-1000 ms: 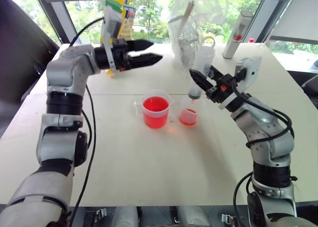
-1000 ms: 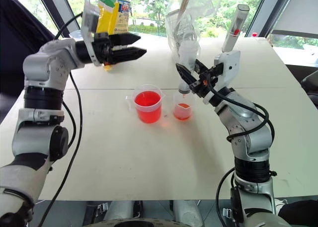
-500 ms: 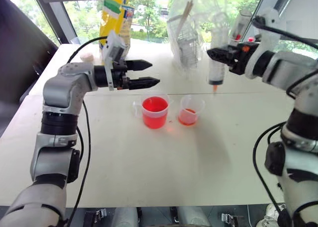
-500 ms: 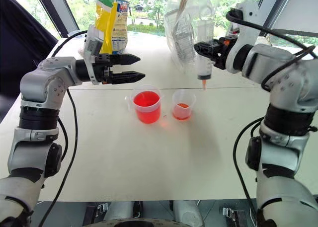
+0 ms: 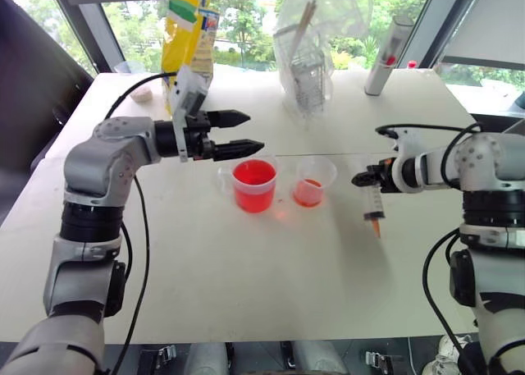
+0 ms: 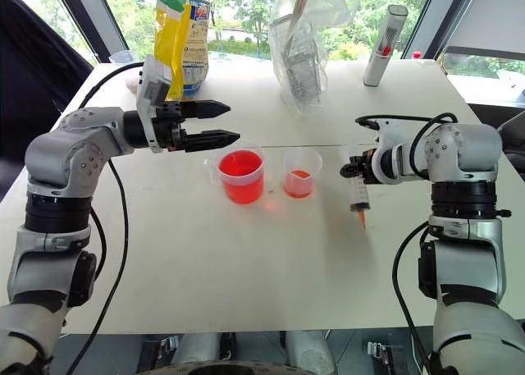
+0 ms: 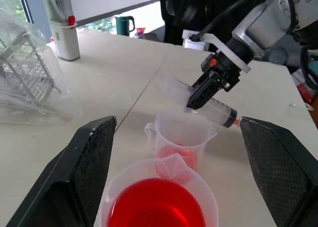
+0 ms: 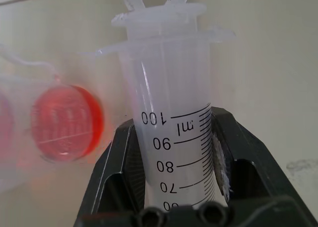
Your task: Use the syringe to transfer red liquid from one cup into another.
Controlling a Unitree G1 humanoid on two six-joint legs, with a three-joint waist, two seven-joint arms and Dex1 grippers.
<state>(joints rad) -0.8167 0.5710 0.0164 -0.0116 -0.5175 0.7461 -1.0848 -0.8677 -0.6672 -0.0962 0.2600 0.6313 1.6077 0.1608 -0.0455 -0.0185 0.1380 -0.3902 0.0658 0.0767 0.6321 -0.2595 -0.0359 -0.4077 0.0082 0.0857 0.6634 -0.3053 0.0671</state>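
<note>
While its right gripper (image 6: pixel 354 169) pinched the syringe (image 6: pixel 359 196) by the upper barrel, the humanoid held the tool over bare table (image 6: pixel 246 268) toward the right edge, clear of both cups. The syringe hung strongly tilted with its long axis nearer to horizontal, its orange nozzle tip down and close to the tabletop, though whether it touched could not be told. The barrel looked clear and apparently emptied.

The smaller cup (image 6: pixel 300 172) stood near the table's middle with a little red liquid (image 6: pixel 299 181) in its bottom. Just beside it, toward the left edge, stood the larger handled cup (image 6: pixel 242 171), about half full of the same liquid.

The left gripper (image 6: pixel 215 121) hovered with its jaws spread and holding nothing, pointing across the table toward the right edge, just behind and above the larger cup.

The right arm was plainly the nearer to the syringe, already holding it, so any refill would likely mean carrying the nozzle back toward the left edge, past the smaller cup, to the larger one. Open tabletop lay all along the near edge, while a clear bag (image 6: pixel 303 38), a yellow packet (image 6: pixel 180 22) and a grey cylinder (image 6: pixel 384 34) crowded the far edge.
</note>
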